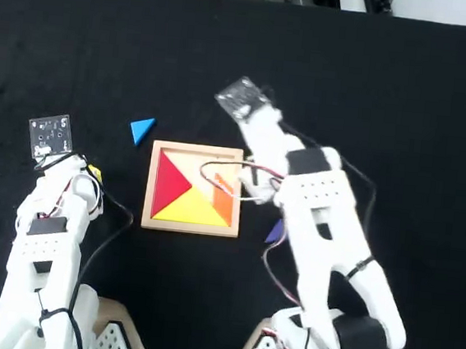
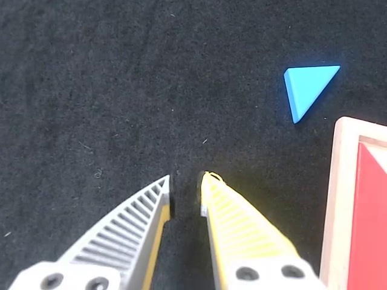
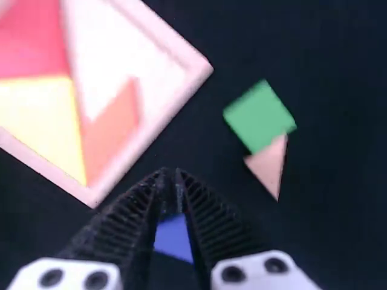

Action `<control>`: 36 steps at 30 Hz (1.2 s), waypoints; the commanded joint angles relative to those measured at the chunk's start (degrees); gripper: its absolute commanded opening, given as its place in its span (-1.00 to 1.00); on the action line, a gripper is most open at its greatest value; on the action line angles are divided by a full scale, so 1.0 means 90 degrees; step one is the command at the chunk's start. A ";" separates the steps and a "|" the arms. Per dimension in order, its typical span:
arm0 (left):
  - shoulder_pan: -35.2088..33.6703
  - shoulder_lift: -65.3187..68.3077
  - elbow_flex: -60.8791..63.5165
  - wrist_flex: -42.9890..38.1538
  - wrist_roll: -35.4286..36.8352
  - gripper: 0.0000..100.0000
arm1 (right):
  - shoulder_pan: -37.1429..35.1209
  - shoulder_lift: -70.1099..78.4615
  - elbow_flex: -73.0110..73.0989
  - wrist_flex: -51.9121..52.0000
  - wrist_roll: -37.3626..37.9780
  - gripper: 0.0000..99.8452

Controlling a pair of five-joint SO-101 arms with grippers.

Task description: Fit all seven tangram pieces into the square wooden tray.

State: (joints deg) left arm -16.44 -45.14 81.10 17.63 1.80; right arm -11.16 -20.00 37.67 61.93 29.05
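Your wooden tray (image 1: 191,226) sits mid-table on the black cloth (image 1: 390,91). It holds three pieces:
- a red triangle (image 1: 170,183) on its left side
- a yellow triangle (image 1: 192,210) along the near edge
- an orange piece (image 1: 224,204) against the right wall

Bare wood shows in the far right part of the tray.

A light blue triangle (image 1: 142,129) lies on the cloth just off the tray's far left corner.

Your left gripper (image 2: 187,184) hangs over bare cloth to the left of the tray. Its fingers stand a narrow gap apart with nothing between them.

Your right arm lies across the tray's right edge. The right gripper (image 3: 168,176) has its tips together, just off a corner of the tray. A dark blue piece (image 3: 174,238) shows in the gap behind the tips. It is not pinched but lying on the cloth beneath.

In the right wrist view, a green square (image 3: 259,116) and a tan triangle (image 3: 269,166) lie on the cloth outside the tray, touching each other.
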 commanded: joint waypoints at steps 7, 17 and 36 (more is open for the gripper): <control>0.0073 -0.0127 -0.0034 -0.0127 0.0020 -0.80 | 0.0967 -0.0435 0.1197 0.0195 0.3575 -0.61; 0.0083 -0.0127 -0.0034 -0.0127 0.0020 -0.80 | 0.0947 -0.0493 0.1382 0.0254 0.6173 -0.60; 0.0083 -0.0127 -0.0054 -0.0127 0.0020 -0.80 | 0.0850 0.0542 0.1509 -0.0459 0.6906 -0.40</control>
State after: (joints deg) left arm -16.44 -45.14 81.10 17.63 1.80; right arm -2.99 -15.25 51.03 58.68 90.68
